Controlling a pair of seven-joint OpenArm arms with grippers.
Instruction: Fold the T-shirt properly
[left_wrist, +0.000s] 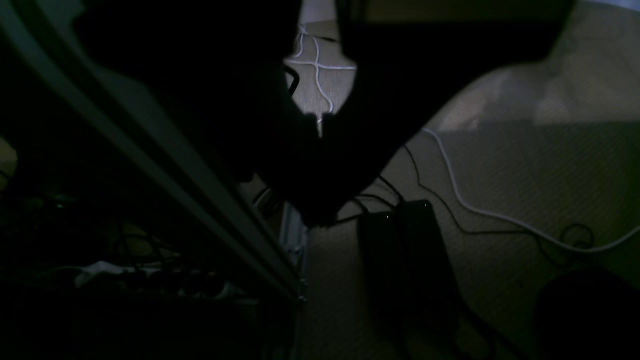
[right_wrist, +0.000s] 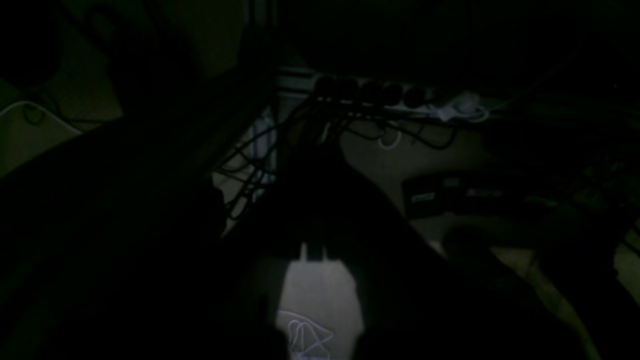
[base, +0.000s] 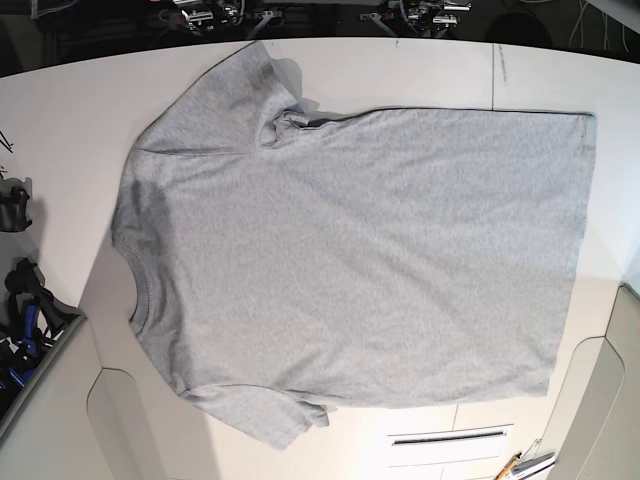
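Shirt (base: 350, 270) spread flat on white surface (base: 420, 70), plain side up, no lettering visible. Neck toward 9 o'clock of base view, hem toward 3 o'clock, one sleeve toward 11 o'clock, other toward 6 o'clock. Fills most of the surface.

No arm over the shirt in base view; shirt absent from both wrist views. Jaws therefore well apart from the shirt, not touching it.

Left jaws (left_wrist: 320, 125): dark silhouettes hanging over carpeted floor (left_wrist: 525, 165), tips meeting with only a sliver of light between them. Together, holding nothing. Right jaws (right_wrist: 315, 252): very dark view, tips seen as black shapes against a pale floor patch; together, empty.

Shirt material: light heather-grey knit, matte, fine mottled fleck. Ribbed neck band curving at 9 o'clock edge. Hem straight with a stitched line. Small fold bunched at the armpit of the 11 o'clock sleeve; slight crumple at the 6 o'clock sleeve's lower edge. Body otherwise smooth, roughly rectangular.

Surface: smooth, white, with seams between panels near 1 and 5 o'clock.

Left wrist view: ribbed beige carpet, white cable (left_wrist: 480, 210) looping across it, black power brick (left_wrist: 405, 255) with thin black leads, pale metal rail (left_wrist: 165, 165) running diagonally.
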